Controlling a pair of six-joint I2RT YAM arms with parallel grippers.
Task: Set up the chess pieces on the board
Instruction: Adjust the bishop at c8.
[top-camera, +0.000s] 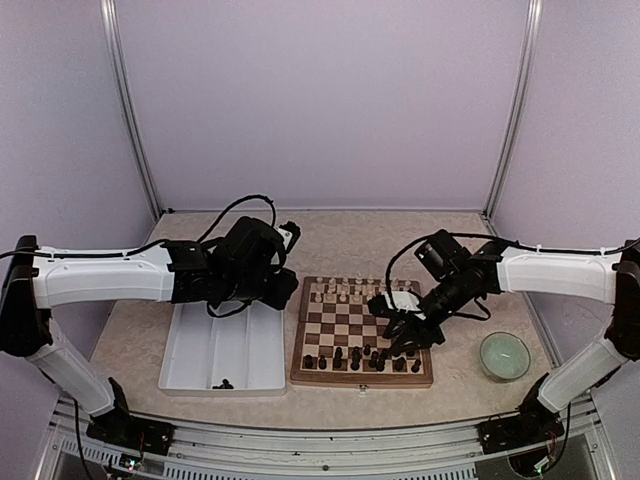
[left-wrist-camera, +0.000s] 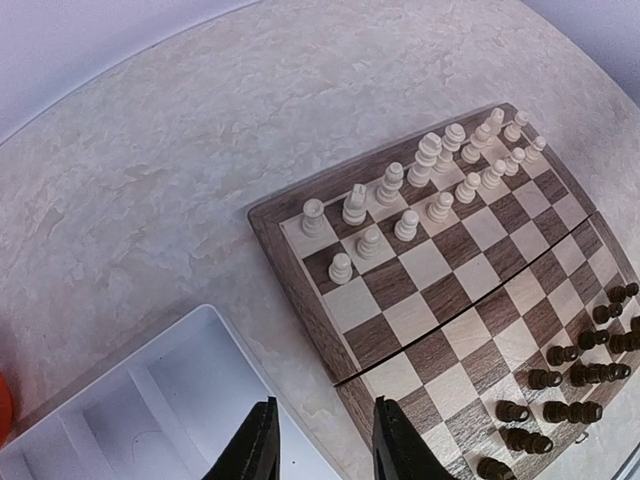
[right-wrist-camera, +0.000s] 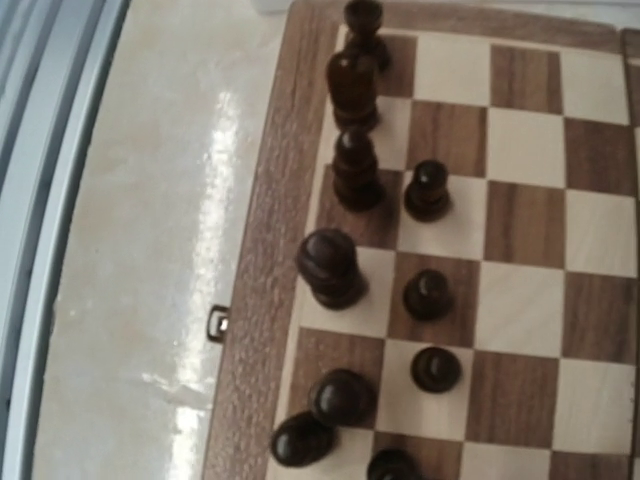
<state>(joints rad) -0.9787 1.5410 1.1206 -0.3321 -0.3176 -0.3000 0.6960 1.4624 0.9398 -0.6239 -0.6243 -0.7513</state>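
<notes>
The right gripper (top-camera: 405, 335) hangs low over the near right part of the board (right-wrist-camera: 268, 180), in the thick of the dark pieces (right-wrist-camera: 355, 165). Its own camera shows none of its fingers, and from above it is too small to read, so I cannot tell whether it is apart, together or clamped on anything.

The left gripper (left-wrist-camera: 325, 415) has its fingers a little apart with nothing between them. It hovers over the corner of the white tray (top-camera: 190, 340), with the board just off to its right and the white pieces (left-wrist-camera: 428, 158) ranked beyond it.

The main risk, as I judge it, is crowding. The dark pieces below the right gripper stand close together in two rows along the frame. Two near the middle of the near row look pressed against each other, one right at the frame's edge. A finger coming down, closing or sweeping sideways there could tip a neighbour and start a run of falls.

The dark pieces on the board appear upright, long axis vertical and heads up. Their lean in the wrist views looks like camera angle, not tilt.

One dark piece (top-camera: 225, 383) lies at the near edge of the tray, too small to tell how it points.
</notes>
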